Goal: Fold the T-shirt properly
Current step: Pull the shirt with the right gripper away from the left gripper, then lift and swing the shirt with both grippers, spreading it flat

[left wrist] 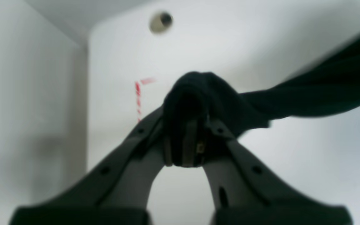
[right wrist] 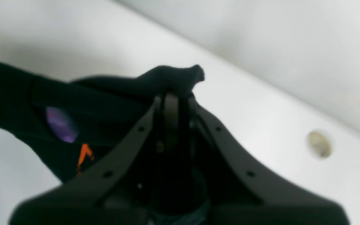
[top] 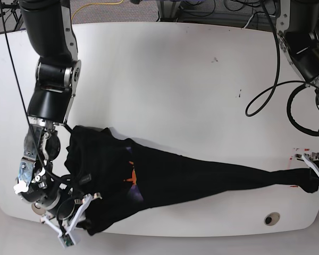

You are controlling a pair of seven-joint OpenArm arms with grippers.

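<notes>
Showing T-shirt (top: 202, 178) span: base only.

T-shirt (top: 191, 178): soft black cloth, matt, wrinkled and bunched into folds; a small orange and purple print (top: 132, 179) sits flat on the fabric.

Table (top: 165, 79): smooth white top, faintly glossy, with a few small dark specks; a round grommet hole (top: 271, 218) near its edge, pale-rimmed; material cannot be told. Short strips of red tape (left wrist: 138, 93) lie on it.

Left gripper (left wrist: 186, 137) and right gripper (right wrist: 170, 103): fingers look like dark matt plastic, smooth, with small holes.

Cables (top: 266, 95): black, smooth sheathing, slight sheen.

Arm housings (top: 50, 32): black, smooth, semi-gloss.
</notes>
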